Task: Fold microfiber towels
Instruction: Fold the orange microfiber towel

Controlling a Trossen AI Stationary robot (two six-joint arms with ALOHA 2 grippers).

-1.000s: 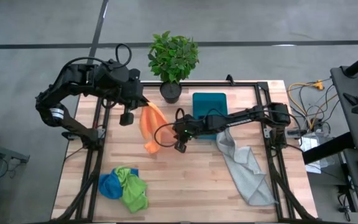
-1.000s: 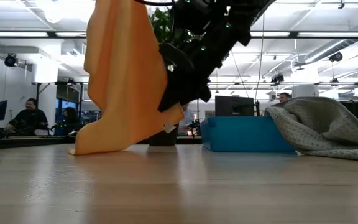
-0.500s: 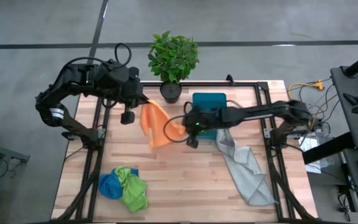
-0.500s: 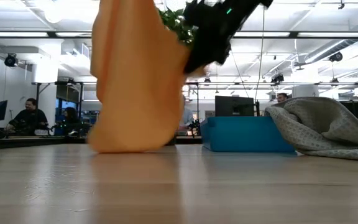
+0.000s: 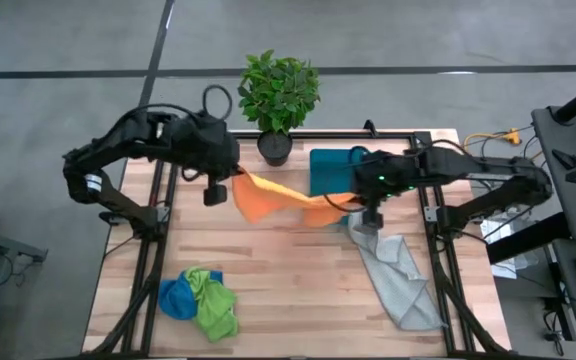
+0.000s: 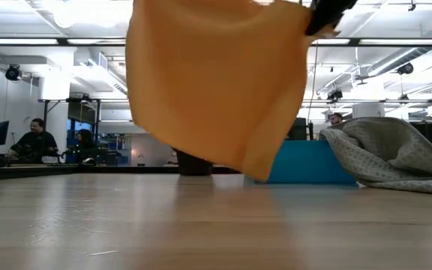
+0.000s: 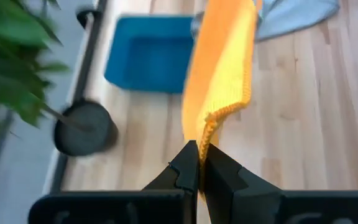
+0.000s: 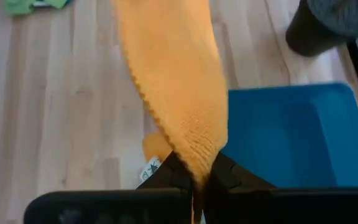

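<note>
We have just pulled the orange towel (image 5: 283,200) taut above the table: left gripper (image 5: 230,178) pinches its 9 o'clock corner, right gripper (image 5: 365,206) now clamps the 3 o'clock one, having drawn it off rightward. Spread done; bare wood (image 5: 288,270) toward 6 o'clock lets us lay it flat.

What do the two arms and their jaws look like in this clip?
Both arms are dark, near-black jointed links. The left arm has a black cable looping above its wrist and a pale label band near its base. The right arm shows a small green light near its wrist. The left gripper and right gripper each end in two matte black, wedge-shaped jaws on a wide black bar.
</note>
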